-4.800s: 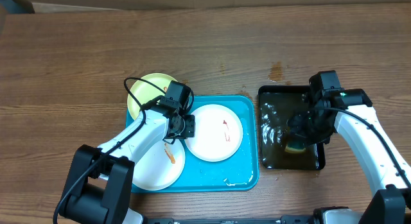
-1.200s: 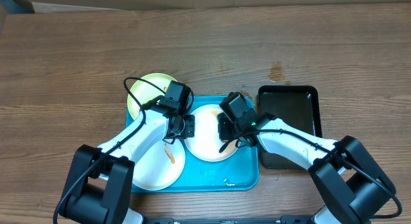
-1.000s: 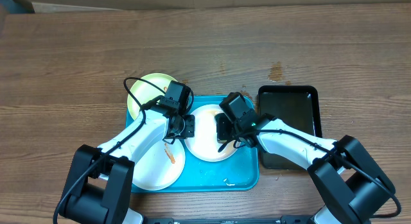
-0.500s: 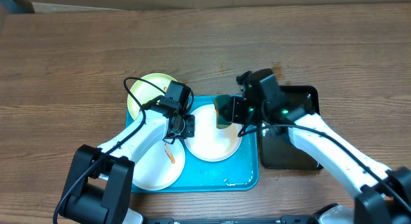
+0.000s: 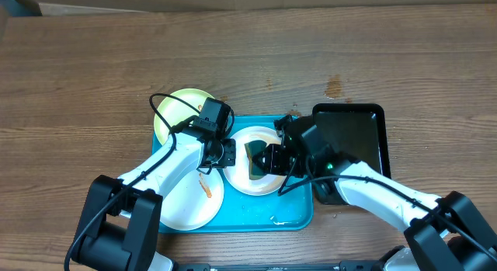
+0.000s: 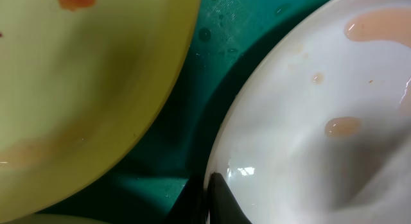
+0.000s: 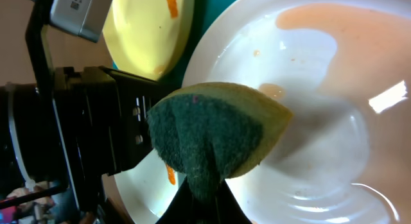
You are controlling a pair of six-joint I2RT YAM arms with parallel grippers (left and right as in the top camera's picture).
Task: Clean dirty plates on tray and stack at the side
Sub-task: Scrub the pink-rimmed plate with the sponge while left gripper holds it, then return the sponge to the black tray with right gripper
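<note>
Down from the tray's (image 5: 299, 209) far right edge comes my right end effector (image 5: 268, 158). Half a second ago it hung up there beside the black tray (image 5: 353, 135); now it sits over the middle plate (image 5: 248, 182), clamped tight on the sponge (image 7: 212, 137). The green scouring face is toward the wrist camera, with yellow foam behind it. Whether the sponge presses the plate or hangs just above it, I can't tell. The red streak that plate carried a few seconds back is gone. A pale pink wash (image 7: 314, 31) and a couple of pinkish drops lie on the wet white surface instead. My left end effector (image 5: 220, 153) hasn't budged: fully closed at the middle plate's left rim, with one dark finger (image 6: 221, 198) lying over that edge. All three plates are at the turquoise tray. The middle plate is centre-right. The yellow plate (image 5: 175, 116) is at the far left corner, reaching out past the rim, with an orange spot on it. The front plate (image 5: 186, 205) is near left, marked with an orange smear (image 5: 206, 189). Tray and black tray sit side by side on the wooden worktop (image 5: 93, 61).
</note>
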